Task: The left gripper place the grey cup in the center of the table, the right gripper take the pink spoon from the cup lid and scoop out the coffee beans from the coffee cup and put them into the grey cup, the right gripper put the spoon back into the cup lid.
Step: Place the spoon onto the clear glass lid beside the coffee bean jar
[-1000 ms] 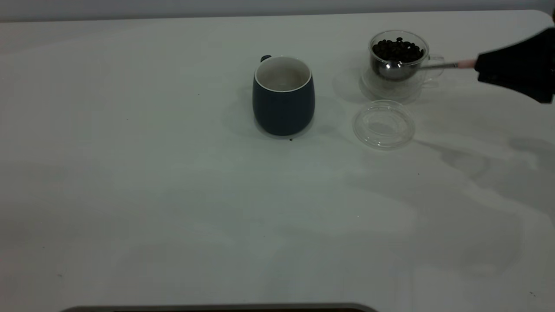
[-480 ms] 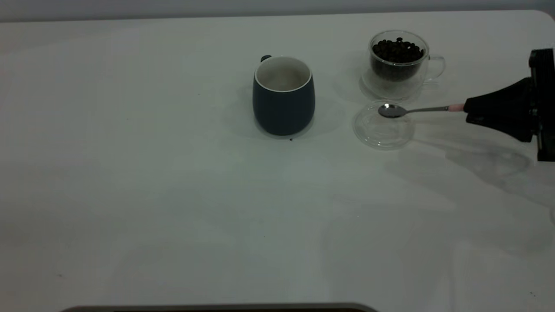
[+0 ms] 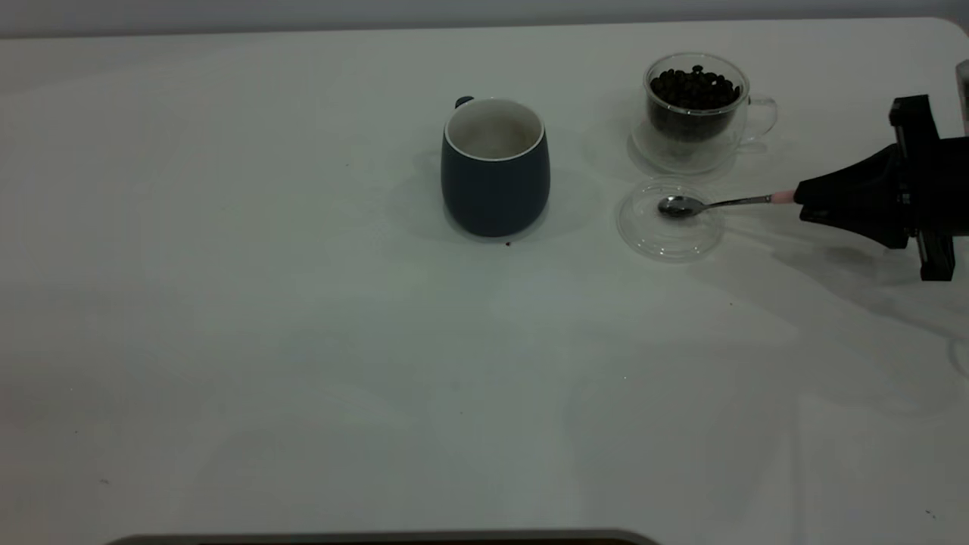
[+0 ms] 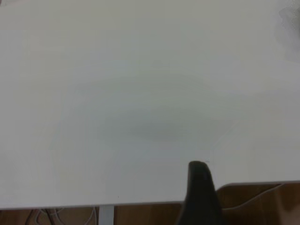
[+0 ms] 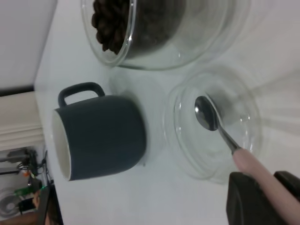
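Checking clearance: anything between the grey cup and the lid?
Nothing stands between the grey cup and the lid: only bare table, in the exterior and right wrist views. The spoon is over the lid, held by the right gripper.

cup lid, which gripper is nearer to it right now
Right. The right gripper is just off the cup lid's right side in the exterior view, holding the spoon with its bowl over the lid. The left gripper is over bare table near an edge, no lid in its view.

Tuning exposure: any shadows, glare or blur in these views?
Exterior view: dim, soft shadows on the table under the right gripper. Right wrist view: pink spoon glints, coffee cup close and soft. Left wrist view: featureless, low contrast.
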{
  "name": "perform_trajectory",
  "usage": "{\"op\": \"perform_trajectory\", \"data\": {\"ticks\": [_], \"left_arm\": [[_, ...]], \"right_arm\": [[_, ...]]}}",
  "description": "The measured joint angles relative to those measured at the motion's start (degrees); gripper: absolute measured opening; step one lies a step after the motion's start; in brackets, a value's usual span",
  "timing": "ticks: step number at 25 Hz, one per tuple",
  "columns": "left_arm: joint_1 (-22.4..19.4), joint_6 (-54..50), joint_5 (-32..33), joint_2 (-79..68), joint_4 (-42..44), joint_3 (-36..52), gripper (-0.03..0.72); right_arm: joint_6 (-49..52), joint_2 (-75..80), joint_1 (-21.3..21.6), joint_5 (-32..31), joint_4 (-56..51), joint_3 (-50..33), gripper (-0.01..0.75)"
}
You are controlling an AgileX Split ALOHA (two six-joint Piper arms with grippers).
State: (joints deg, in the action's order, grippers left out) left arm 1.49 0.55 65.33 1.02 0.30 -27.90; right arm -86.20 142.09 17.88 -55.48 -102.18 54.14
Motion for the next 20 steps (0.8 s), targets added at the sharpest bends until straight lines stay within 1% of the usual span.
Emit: {"op": "perform_trajectory", "data": {"ticks": [4,11,17,20], "left_arm": [[0.0,0.0,0.0,0.0,0.0,0.0,0.586],[0.0,-0.17,0.0,0.0,0.0,0.0,0.586],[0.0,-0.17,0.0,0.0,0.0,0.0,0.586],[0.0,-0.17,0.0,0.0,0.0,0.0,0.586]], "right_arm": [[1.05,0.0,-1.6,1.36,-0.09,1.07,0.106],[1.49,0.0,-4.1,1.93,-0.58,2.55,0.106],[2.02,0.0,-4.24,1.93,-0.7,2.61,0.106],[2.07,0.0,-4.24,1.98,-0.7,2.61,0.146]]}}
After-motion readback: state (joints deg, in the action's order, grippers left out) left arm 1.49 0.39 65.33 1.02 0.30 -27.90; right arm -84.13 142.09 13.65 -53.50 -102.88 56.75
